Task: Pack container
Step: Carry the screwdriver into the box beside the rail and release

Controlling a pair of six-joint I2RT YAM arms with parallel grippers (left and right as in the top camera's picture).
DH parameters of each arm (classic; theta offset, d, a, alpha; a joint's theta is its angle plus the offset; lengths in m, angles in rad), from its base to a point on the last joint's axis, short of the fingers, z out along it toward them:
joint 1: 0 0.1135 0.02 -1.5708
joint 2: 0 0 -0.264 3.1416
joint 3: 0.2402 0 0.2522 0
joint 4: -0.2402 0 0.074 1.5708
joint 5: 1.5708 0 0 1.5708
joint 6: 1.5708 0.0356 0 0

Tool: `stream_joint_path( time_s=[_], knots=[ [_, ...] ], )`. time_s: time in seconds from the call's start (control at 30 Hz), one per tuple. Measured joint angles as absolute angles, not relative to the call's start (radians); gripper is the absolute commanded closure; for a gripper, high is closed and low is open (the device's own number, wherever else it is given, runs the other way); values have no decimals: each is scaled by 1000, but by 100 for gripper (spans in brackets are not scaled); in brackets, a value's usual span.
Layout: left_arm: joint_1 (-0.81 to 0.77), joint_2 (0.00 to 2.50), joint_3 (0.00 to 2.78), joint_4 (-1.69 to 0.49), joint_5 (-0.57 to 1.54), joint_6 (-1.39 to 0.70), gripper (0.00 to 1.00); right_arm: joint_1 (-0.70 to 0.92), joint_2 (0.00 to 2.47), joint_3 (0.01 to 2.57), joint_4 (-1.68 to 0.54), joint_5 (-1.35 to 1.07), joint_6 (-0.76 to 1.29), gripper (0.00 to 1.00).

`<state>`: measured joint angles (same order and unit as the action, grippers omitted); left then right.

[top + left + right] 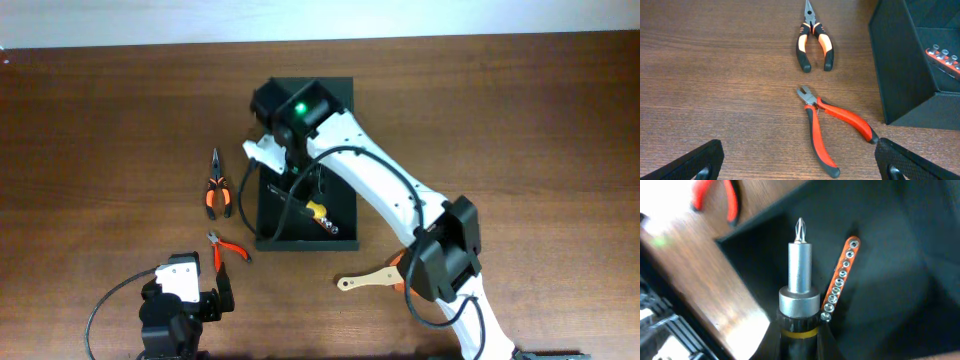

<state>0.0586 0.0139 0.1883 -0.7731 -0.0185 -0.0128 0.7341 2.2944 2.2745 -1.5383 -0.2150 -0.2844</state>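
**Right gripper clamped on a screwdriver over the box**

The right gripper is closed tight on the black, yellow-ringed handle of a screwdriver. In the wrist view its Phillips tip points to 12 o'clock, over the dark inside of the container. Whether the screwdriver touches the box cannot be told. An orange bit strip lies on the box floor just beside the shaft, at 2 o'clock.

The container sits mid-table, with the right arm reaching across it from 5 o'clock.

The left gripper hangs at the container's 7 o'clock, fingers spread wide and holding nothing. On the wood ahead of it lie red-handled cutters. At their 12 o'clock are orange-and-black long-nose pliers. Both are on the box's 9 o'clock side, clear of its wall. A pale wooden spatula lies at the box's 5 o'clock, its end hidden under the right arm.
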Motion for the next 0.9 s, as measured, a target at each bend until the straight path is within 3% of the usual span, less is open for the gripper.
stream_joint_path(
  time_s=[0.37,0.5,0.67,0.9],
  knots=[
    [59,14,188,-773,-19,-13,1,734,2295,1952,-1281,-200,-295,91],
    [59,14,189,-773,-19,-13,1,734,2295,1940,-1266,-200,-291,81],
    [59,14,188,-773,-19,-13,1,734,2295,1940,-1262,-201,-291,57],
    [59,14,188,-773,-19,-13,1,734,2295,1940,-1274,-200,-293,56]
  ],
)
